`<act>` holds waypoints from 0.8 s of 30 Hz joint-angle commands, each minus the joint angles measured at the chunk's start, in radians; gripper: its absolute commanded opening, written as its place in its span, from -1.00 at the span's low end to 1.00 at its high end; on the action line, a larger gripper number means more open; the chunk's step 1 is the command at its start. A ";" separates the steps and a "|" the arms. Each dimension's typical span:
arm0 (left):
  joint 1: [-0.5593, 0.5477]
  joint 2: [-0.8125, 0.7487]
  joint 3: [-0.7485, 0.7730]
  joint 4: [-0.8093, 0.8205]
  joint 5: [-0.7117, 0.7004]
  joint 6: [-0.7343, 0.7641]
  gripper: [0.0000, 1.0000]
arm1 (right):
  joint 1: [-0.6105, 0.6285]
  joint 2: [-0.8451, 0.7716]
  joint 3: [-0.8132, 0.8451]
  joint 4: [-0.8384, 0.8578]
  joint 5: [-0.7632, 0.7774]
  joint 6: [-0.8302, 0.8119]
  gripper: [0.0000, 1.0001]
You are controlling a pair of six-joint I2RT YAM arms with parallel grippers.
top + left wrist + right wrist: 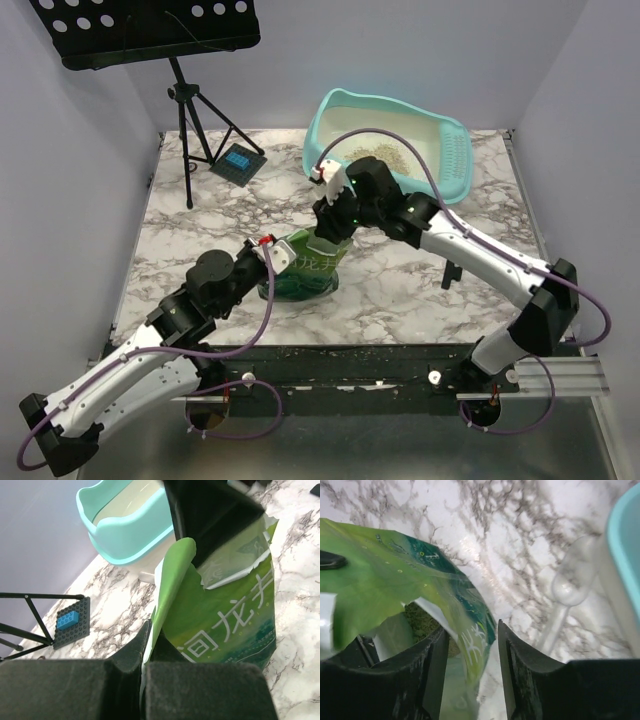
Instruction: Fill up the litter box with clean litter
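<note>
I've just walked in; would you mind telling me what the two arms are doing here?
Both arms are working on the green litter bag, which stands on the marble table in front of the litter box. The left gripper pinches one edge of its torn-open top, while the right gripper has its jaws open astride the rim across from it. A small heap of litter lies in the box, and a clear scoop lies on the table beside it.

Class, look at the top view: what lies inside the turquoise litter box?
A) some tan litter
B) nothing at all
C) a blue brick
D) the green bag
A: a patch of tan litter lies on the pale floor of the litter box, while the bag stands outside it.
</note>
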 commanded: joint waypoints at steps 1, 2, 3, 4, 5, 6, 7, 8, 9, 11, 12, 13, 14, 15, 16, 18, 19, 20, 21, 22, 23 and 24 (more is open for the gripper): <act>0.004 -0.024 -0.014 0.022 0.021 -0.054 -1.00 | -0.010 -0.138 0.004 -0.048 0.100 -0.089 0.11; 0.004 -0.030 -0.017 0.025 0.025 -0.055 -1.00 | -0.012 -0.154 0.008 -0.065 0.106 -0.105 0.14; 0.004 -0.031 -0.021 0.026 0.030 -0.057 -1.00 | -0.012 -0.175 0.012 -0.088 0.105 -0.119 0.17; 0.003 -0.035 -0.024 0.031 0.030 -0.060 -1.00 | -0.012 -0.188 0.018 -0.103 0.100 -0.132 0.18; 0.003 -0.036 -0.027 0.033 0.032 -0.064 -1.00 | -0.012 -0.203 0.019 -0.117 0.092 -0.145 0.18; 0.003 -0.041 -0.027 0.034 0.033 -0.068 -1.00 | -0.012 -0.215 0.018 -0.131 0.083 -0.158 0.13; 0.003 -0.041 -0.029 0.037 0.033 -0.069 -1.00 | -0.012 -0.221 0.022 -0.146 0.068 -0.173 -0.09; 0.003 -0.045 -0.032 0.039 0.036 -0.071 -1.00 | -0.012 -0.225 0.025 -0.166 0.054 -0.185 -0.43; 0.003 -0.045 -0.035 0.045 0.038 -0.074 -1.00 | -0.012 -0.223 0.031 -0.182 0.030 -0.198 -0.91; 0.003 -0.045 -0.037 0.046 0.048 -0.080 -1.00 | -0.010 -0.214 0.042 -0.223 -0.015 -0.219 -0.99; 0.003 -0.047 -0.035 0.048 0.050 -0.083 -1.00 | -0.010 -0.206 0.048 -0.229 -0.033 -0.228 -0.99; 0.004 -0.045 -0.037 0.049 0.050 -0.084 -1.00 | -0.010 -0.202 0.050 -0.234 -0.049 -0.228 -0.99; 0.004 -0.047 -0.034 0.048 0.050 -0.084 -1.00 | -0.009 -0.197 0.050 -0.235 -0.069 -0.233 -0.99; 0.003 -0.045 -0.034 0.049 0.047 -0.086 -1.00 | -0.010 -0.191 0.055 -0.235 -0.095 -0.236 -0.99; 0.003 -0.045 -0.034 0.049 0.047 -0.087 -1.00 | -0.010 -0.183 0.056 -0.235 -0.113 -0.236 -0.99; 0.003 -0.042 -0.035 0.049 0.045 -0.089 -1.00 | -0.010 -0.166 0.061 -0.237 -0.155 -0.238 -0.99; 0.004 -0.041 -0.032 0.049 0.045 -0.089 -1.00 | -0.007 -0.156 0.067 -0.240 -0.168 -0.242 -0.99; 0.003 -0.041 -0.032 0.048 0.045 -0.089 -1.00 | -0.006 -0.148 0.071 -0.243 -0.181 -0.244 -0.99; 0.003 -0.038 -0.031 0.048 0.045 -0.089 -1.00 | -0.006 -0.140 0.073 -0.242 -0.187 -0.247 -0.99; 0.004 -0.036 -0.029 0.046 0.044 -0.089 -1.00 | -0.004 -0.133 0.074 -0.237 -0.188 -0.247 -0.99; 0.003 -0.036 -0.027 0.048 0.044 -0.089 -1.00 | -0.004 -0.123 0.075 -0.232 -0.193 -0.247 -0.99; 0.003 -0.033 -0.029 0.048 0.044 -0.089 -1.00 | -0.004 -0.114 0.075 -0.228 -0.199 -0.248 -0.99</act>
